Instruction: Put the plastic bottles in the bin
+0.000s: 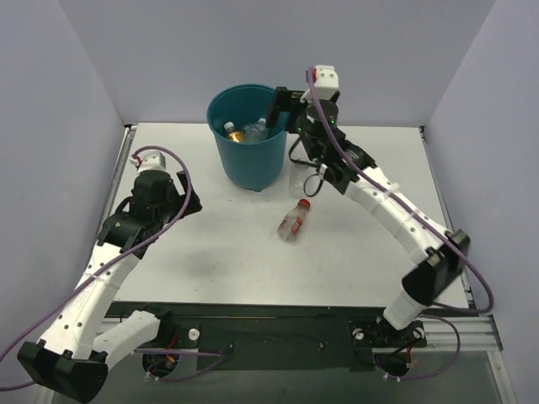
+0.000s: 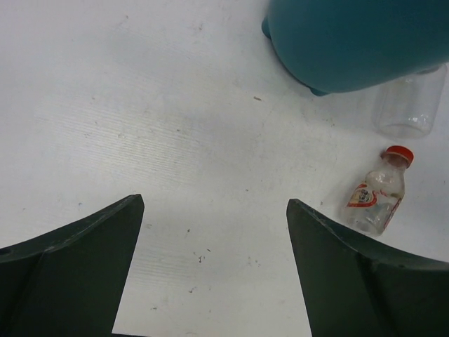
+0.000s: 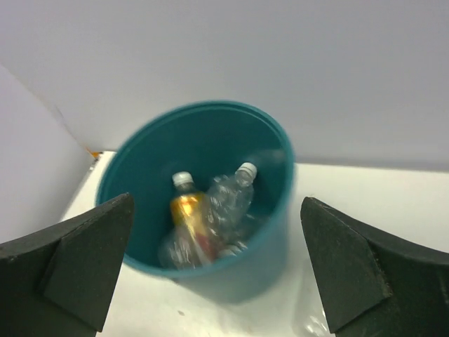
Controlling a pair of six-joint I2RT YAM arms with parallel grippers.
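Note:
The teal bin (image 1: pixel 251 162) stands at the back middle of the table. It holds an orange-yellow bottle (image 3: pixel 187 211) and clear crushed bottles (image 3: pixel 229 201). My right gripper (image 1: pixel 279 106) hangs open and empty over the bin's right rim, and the wrist view (image 3: pixel 217 202) looks down into the bin (image 3: pixel 235 281). A red-capped bottle with a red label (image 1: pixel 294 220) lies on the table in front of the bin, also in the left wrist view (image 2: pixel 379 196). A clear bottle (image 2: pixel 410 105) lies beside the bin's base (image 2: pixel 351 42). My left gripper (image 1: pixel 185 199) is open and empty (image 2: pixel 214 203), left of the bin.
Grey walls close the table on the left, back and right. A black rail with the arm bases runs along the near edge. The right arm (image 1: pixel 396 219) stretches over the right half of the table.

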